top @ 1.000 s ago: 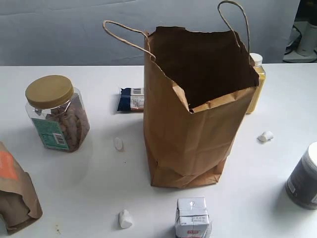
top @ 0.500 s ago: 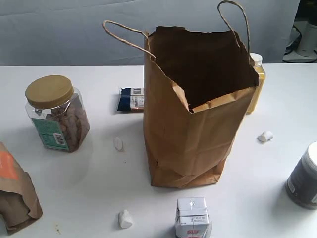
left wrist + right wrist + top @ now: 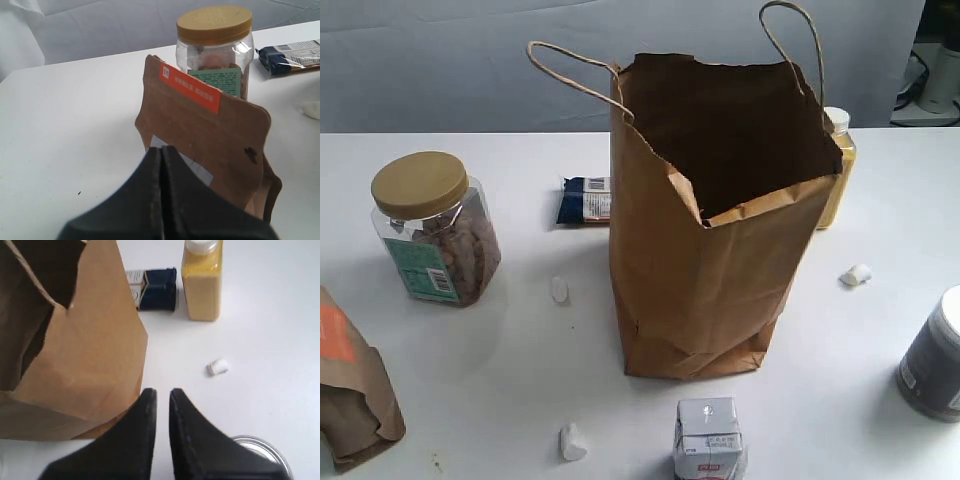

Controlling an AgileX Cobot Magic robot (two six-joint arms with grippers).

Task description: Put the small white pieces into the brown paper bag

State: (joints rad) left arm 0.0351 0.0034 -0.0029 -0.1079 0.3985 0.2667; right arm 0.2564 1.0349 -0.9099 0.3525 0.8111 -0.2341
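Standstill on the table: vs. the ext. view a second ago, nothing has shifted. Brown paper bag [image 3: 710,250] stands upright, mouth open. All three small white pieces [image 3: 857,274] lie outside it, apart from its walls: one off the bag's right side, one [image 3: 559,289] just left of the bag, one [image 3: 572,441] near its front-left corner. No arm shows in the ext. view.

Left gripper [image 3: 161,155], jaws pressed flat together w/ nothing between them, hangs by the orange-label pouch [image 3: 210,150], well left of the bag. A yellow-lid jar [image 3: 215,55] stands behind the pouch. Right gripper [image 3: 162,396], jaws a thin slit apart and empty, sits beside the bag's right wall. The right-hand piece [image 3: 217,367] lies near, ahead of it.

Meaning for the task: not begun, by the look of it, w/ zero of three pieces bagged. Right arm seems best placed for a first pick, but its jaws would prob. need to widen before coming down over that piece.
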